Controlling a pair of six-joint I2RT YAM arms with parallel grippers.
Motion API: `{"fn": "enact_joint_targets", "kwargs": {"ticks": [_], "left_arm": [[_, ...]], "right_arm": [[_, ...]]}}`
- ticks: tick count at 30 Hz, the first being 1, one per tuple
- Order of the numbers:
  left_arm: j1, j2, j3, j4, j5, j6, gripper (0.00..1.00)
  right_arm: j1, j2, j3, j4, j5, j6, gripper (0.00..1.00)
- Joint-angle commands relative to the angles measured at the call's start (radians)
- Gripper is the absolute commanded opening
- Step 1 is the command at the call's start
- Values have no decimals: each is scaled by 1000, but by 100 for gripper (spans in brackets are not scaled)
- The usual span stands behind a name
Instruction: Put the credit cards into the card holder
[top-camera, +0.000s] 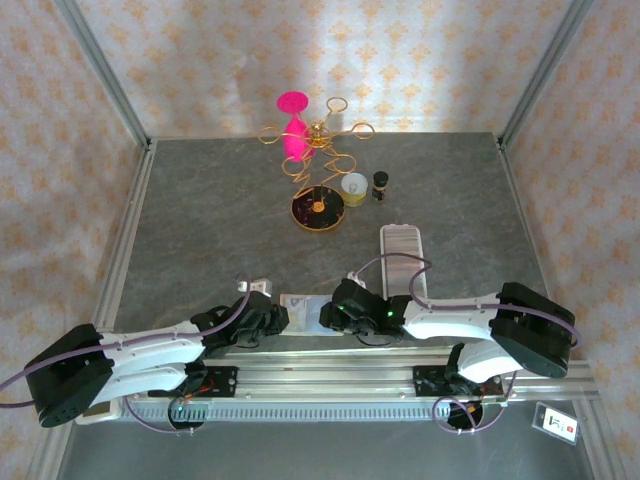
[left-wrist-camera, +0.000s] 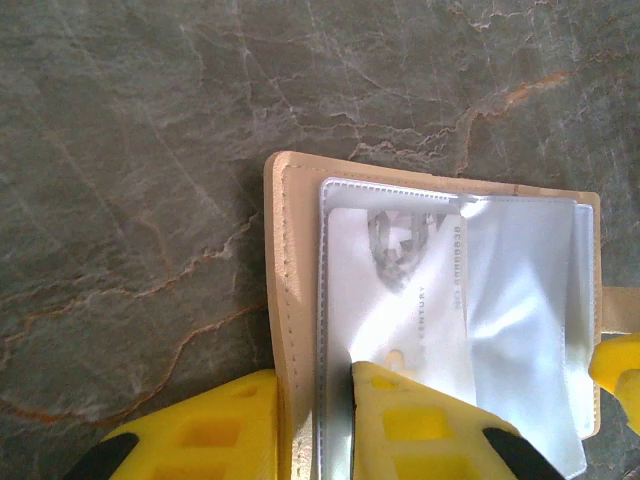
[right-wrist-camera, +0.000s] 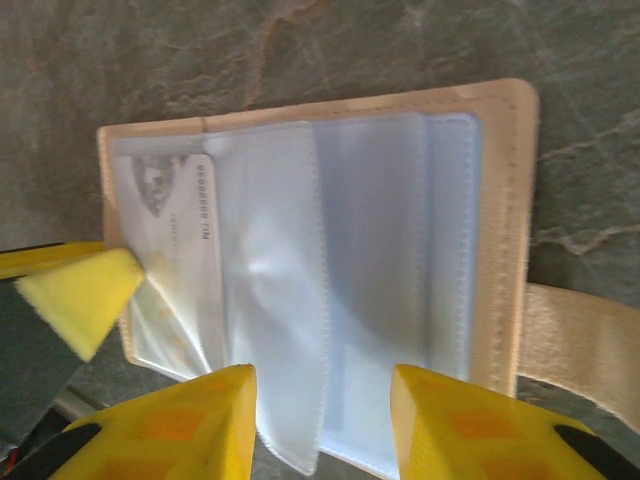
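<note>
Seen from above, the left arm (top-camera: 150, 350) reaches low toward 3 o'clock and the right arm (top-camera: 450, 320) toward 9 o'clock. They meet at the open card holder (top-camera: 300, 301), at 6 o'clock on the table (top-camera: 200, 220). The left gripper (left-wrist-camera: 315, 385) pinches the holder's cover edge beside a sleeved credit card (left-wrist-camera: 400, 300); the right gripper (right-wrist-camera: 320, 385) hangs released over the clear sleeves (right-wrist-camera: 370, 250).

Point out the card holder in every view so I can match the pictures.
Top external: card holder, a small pale patch low, just left of centre.
Left wrist: open, lower right.
Right wrist: open, across the middle.
Shared landmark: crest-printed card in its clear sleeve.
</note>
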Motion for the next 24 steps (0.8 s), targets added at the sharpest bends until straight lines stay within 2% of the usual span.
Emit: {"fn": "enact_joint_targets", "kwargs": {"ticks": [1,15,24], "left_arm": [[-10,27,-26,-45,61,-7,20],[-10,17,-33,-41,65,-13,20],[-10,18,-26,-31,70,-16,20]], "right_arm": [[4,14,3,72,-16,21,39],[4,55,1,64,-17,32,39],[5,80,9,187,-50,44,33]]}}
